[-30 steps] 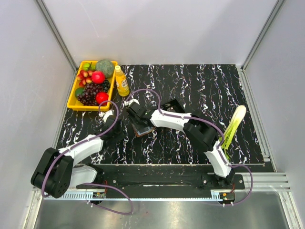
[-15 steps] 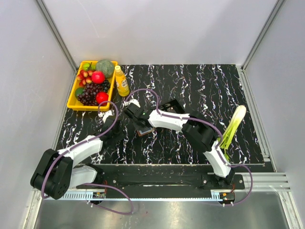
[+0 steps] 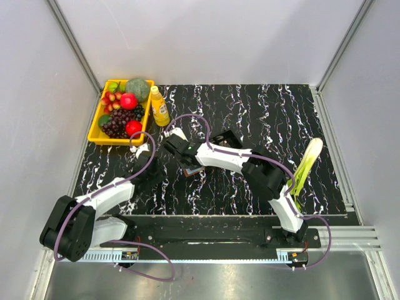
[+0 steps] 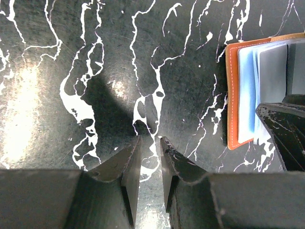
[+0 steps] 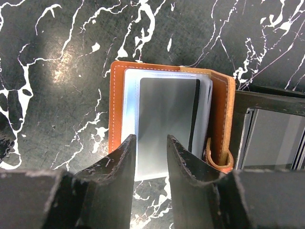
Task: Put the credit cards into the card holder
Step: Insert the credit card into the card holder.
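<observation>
The card holder point(image 5: 117, 105) lies open directly beneath the right gripper point(image 5: 151, 137), whose jaws stand slightly apart.

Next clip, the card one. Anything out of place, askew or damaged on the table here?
Nothing is spilled or broken. The one odd thing is a leek lying alone at the right edge of the mat, far from the yellow fruit tray at the far left. The card holder lies open, its right side standing up.
</observation>
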You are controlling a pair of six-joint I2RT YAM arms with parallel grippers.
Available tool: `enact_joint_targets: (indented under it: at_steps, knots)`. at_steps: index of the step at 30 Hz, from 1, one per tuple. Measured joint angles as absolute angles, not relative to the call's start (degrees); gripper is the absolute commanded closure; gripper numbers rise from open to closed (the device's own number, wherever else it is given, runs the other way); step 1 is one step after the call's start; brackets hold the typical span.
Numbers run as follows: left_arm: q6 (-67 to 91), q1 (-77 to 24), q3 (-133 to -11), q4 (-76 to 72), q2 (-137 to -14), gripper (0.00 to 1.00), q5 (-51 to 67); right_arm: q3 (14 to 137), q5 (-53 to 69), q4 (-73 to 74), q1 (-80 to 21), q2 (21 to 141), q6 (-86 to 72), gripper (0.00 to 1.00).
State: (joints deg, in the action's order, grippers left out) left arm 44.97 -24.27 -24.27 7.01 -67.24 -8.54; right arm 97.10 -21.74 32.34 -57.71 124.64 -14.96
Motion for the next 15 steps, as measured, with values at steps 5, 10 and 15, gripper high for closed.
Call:
enact_joint_targets:
  at_steps: [5, 10, 15]
  knots:
    - [44.69, -24.27, -24.27, 6.33, -67.68, 0.73, -7.49, 97.01, -22.76, 32.82, -57.47, 123.87, -14.39, 0.62]
    - [43.94, -24.27, -24.29, 6.26, -67.9, 0.72, -6.83, 96.29, -23.44, 32.91, -56.8, 121.73, -13.65, 0.6]
    - [43.2, -24.27, -25.3, 5.3, -68.9, 0.71, -4.84, 96.12, -24.47, 32.84, -55.81, 120.27, -12.6, 0.6]
